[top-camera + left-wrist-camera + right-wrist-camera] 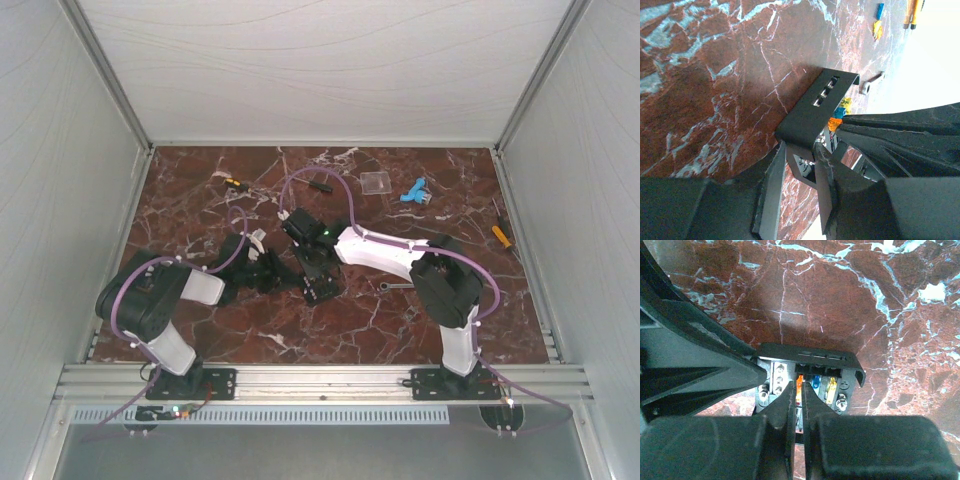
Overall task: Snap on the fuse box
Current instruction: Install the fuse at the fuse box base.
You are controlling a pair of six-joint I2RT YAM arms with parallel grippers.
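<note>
Right pincer (796, 386) over face-up fuse box (810, 351)

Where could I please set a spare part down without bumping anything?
Bare marble: the near strip between the arm bases, and the right side nearer than the orange screwdriver. Crowded: the centre, where the left gripper and right gripper meet at the fuse box, and the littered far edge.

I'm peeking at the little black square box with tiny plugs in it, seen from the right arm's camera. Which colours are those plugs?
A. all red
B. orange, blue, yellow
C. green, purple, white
B: in the right wrist view the small black square plastic fuse box shows an orange fuse, a blue fuse and a yellow fuse side by side.
</note>
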